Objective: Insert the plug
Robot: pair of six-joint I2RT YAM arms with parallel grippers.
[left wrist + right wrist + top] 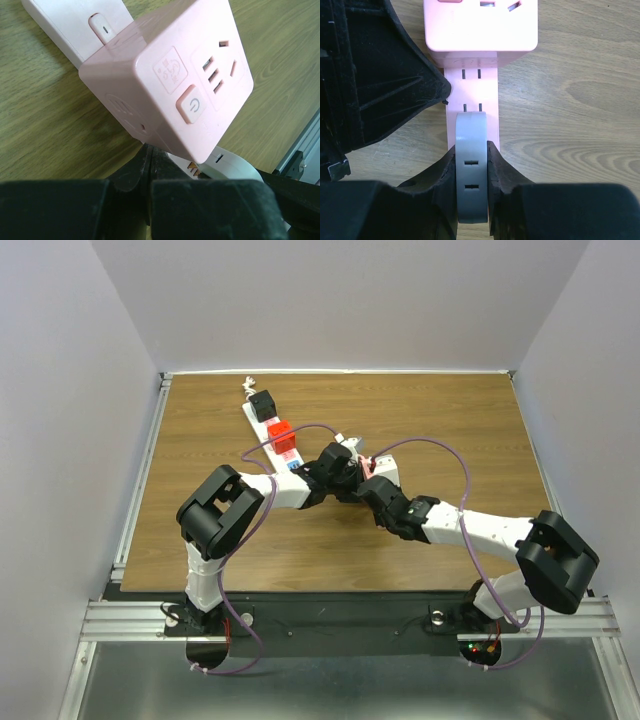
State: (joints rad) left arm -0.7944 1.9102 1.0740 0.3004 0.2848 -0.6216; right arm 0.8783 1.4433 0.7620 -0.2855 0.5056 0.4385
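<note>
Right wrist view: right tool (471,152) clamps a grey rounded plastic plug (471,130) near the pink plastic socket cube (481,25); left tool (150,156) closed, empty.

The only sign I could read was a power symbol, a circle broken by a short stroke, on the rounded button (192,104) of the pink cube socket (125,95) in my left wrist view. Just above and slightly left of that button on the same face sat a raised square badge (170,70) with a small figure in it, too faint for me to make out. The gray cap (471,170) clamped in my right pincer (471,150) carried two slots and no lettering I could read. From above, everything was too small to read.
</note>
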